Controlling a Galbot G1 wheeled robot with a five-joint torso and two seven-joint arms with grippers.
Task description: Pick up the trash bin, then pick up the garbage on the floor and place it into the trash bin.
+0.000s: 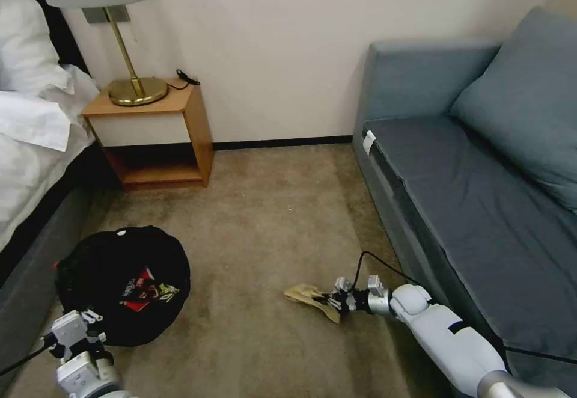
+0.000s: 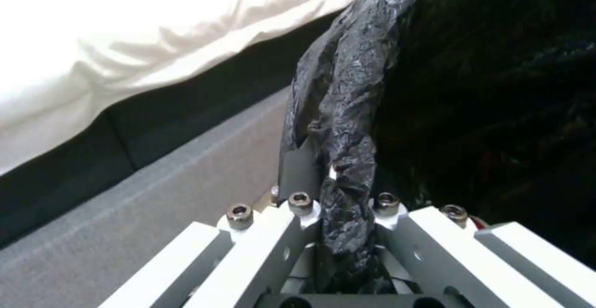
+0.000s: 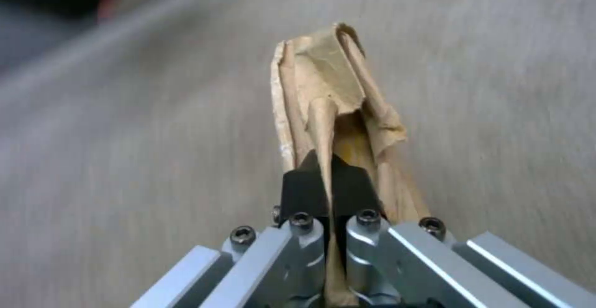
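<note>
Now the crumpled tan paper (image 1: 312,299) sits low in the middle of the head view, just above the brown carpet (image 1: 264,217). The right gripper (image 1: 334,301) has its two fingers squeezed shut on one end of it. In the right wrist view the paper (image 3: 332,103) sticks out past the black fingertips (image 3: 304,189), pinched tight between them.

Over in the lower left of the head view is the trash bin (image 1: 123,284), a low round bin with a crinkly black bag (image 2: 348,112) in it. The left gripper (image 1: 90,321) is at the bin's near edge. In the left wrist view its fingers are closed on the bagged rim, so the bin looks like it is being held.

Inside the bin I can see a red-and-white wrapper (image 1: 144,290). So at least one piece of litter is already in. I see no other litter lying on the carpet.

I think the job is nearly done. The paper has to get across the bare carpet to the bin and be dropped in.

Around them are the bed (image 1: 30,145) on the left, the wooden nightstand (image 1: 174,127) with a brass lamp (image 1: 135,85), and the blue-grey sofa (image 1: 481,205) on the right.
</note>
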